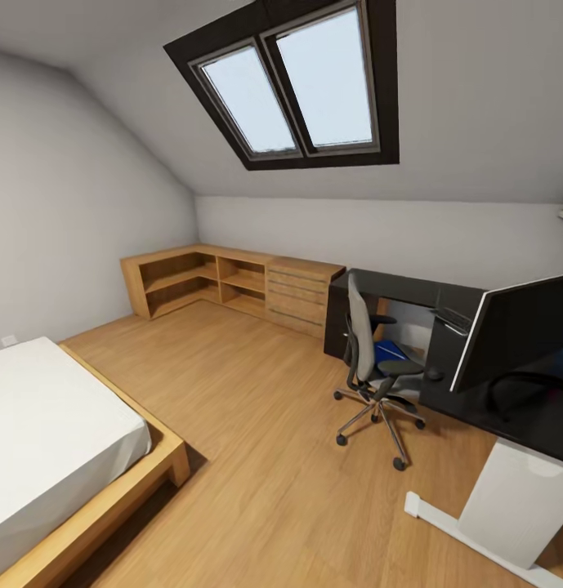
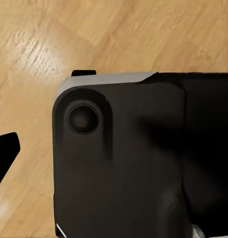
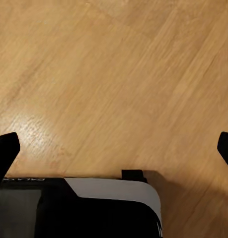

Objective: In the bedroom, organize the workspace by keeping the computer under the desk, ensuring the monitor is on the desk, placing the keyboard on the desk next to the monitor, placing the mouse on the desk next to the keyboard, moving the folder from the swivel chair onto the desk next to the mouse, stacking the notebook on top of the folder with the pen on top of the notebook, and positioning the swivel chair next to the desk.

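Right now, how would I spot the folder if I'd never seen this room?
Find the long black desk by the far wall. A grey swivel chair stands before it. The folder lies flat on its seat, the one bright blue thing there.

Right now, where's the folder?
In the head view, right of centre: the blue folder lies on the seat of the swivel chair, which stands on the wood floor beside the black desk, left of the monitor.
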Controlling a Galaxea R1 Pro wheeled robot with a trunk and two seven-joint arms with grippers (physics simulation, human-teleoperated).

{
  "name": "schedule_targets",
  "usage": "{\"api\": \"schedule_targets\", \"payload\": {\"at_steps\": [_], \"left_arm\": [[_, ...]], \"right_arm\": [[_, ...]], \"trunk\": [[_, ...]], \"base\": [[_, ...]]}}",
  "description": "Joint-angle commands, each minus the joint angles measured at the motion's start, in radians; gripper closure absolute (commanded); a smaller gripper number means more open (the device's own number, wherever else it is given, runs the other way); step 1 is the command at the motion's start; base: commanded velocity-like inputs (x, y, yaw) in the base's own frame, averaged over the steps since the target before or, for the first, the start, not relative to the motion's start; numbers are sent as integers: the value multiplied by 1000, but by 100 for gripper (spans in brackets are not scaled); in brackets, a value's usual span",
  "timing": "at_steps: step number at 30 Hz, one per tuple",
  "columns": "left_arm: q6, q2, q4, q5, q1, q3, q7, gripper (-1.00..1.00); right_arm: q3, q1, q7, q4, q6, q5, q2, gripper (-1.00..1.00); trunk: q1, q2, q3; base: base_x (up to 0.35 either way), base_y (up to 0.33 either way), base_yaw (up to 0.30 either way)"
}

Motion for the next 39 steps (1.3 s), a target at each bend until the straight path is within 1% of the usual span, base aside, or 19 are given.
{"api": "schedule_targets", "payload": {"at_steps": [1, 3, 6, 7, 9, 11, 13, 15, 19, 21, 24, 25, 28, 29, 32, 33, 36, 37, 39], "left_arm": [[-19, -1, -30, 0, 0, 0, 1, -100], [-40, -1, -69, 1, 0, 0, 2, -100], [-70, 0, -191, 17, 0, 3, 4, -100], [-70, -1, -244, 37, 0, 5, 4, -100], [-24, -16, -371, 112, -1, 7, 5, -100], [13, -26, -418, 139, -1, 7, 5, -100], [98, -39, -490, 180, -4, 7, 5, -100], [149, -45, -516, 211, -9, 8, 3, -100], [169, -49, -482, 225, -11, 7, 0, -100], [164, -57, -452, 229, -12, 7, -2, -100], [130, -65, -437, 232, -13, 7, -3, -100], [84, -68, -431, 233, -13, 7, -3, -100], [7, -69, -425, 235, -14, 8, -2, -100], [-49, -68, -423, 236, -14, 8, -1, -100], [-120, -65, -422, 236, -13, 9, 0, -100], [-163, -55, -423, 235, -13, 10, -4, -100], [-186, -28, -432, 234, -13, 8, -8, -100], [-195, -6, -442, 234, -13, 6, -10, -100], [-201, 15, -451, 234, -13, 4, -13, -100]], "right_arm": [[0, -1, -1, -18, -12, 0, 9, -100], [1, -1, -1, -48, -18, 0, 16, -100], [1, -2, -1, -141, -26, 0, 27, -100], [1, -6, -1, -171, -27, 0, 30, -100], [1, -62, -1, -208, -28, 0, 34, -100], [1, -96, -1, -207, -29, 0, 35, -100], [1, -160, -2, -177, -30, 0, 36, -100], [0, -201, -2, -141, -42, -1, 36, -100], [0, -218, -1, -116, -75, -1, 42, -100], [0, -224, -2, -97, -103, -1, 52, -100], [0, -227, -2, -69, -127, -1, 64, -100], [-1, -229, -2, -50, -143, -2, 70, -100], [-1, -230, -2, -31, -161, -3, 75, -100], [-1, -230, -2, -22, -170, -3, 78, -100], [-1, -230, -2, -14, -178, -3, 83, -100], [-2, -230, -2, -10, -182, -3, 85, -100], [-3, -231, -2, -7, -184, -3, 87, -100], [-4, -231, -2, -6, -185, -3, 87, -100], [-4, -231, -2, -6, -186, -3, 87, -100]], "trunk": [[-4, 7, 2], [-12, 21, 8], [-23, 42, 18], [-27, 49, 21], [-35, 63, 27], [-42, 77, 33], [-50, 91, 40], [-58, 105, 46], [-73, 133, 59], [-81, 147, 65], [-92, 168, 74], [-96, 175, 77], [-107, 196, 87], [-111, 203, 90], [-123, 224, 99], [-127, 231, 102], [-130, 238, 106], [-130, 238, 106], [-130, 238, 106]], "base": [[0, 0, 0], [0, 0, 0], [0, 0, 0], [0, 0, 0], [0, 0, 0], [0, 0, 0], [0, 0, 0], [0, 0, 0], [0, 0, 0], [0, 0, 0], [0, 0, 0], [0, 0, 0], [0, 0, 0], [0, 0, 0], [0, 0, 0], [0, 0, 0], [0, 0, 0], [0, 0, 0], [0, 0, 0]]}}
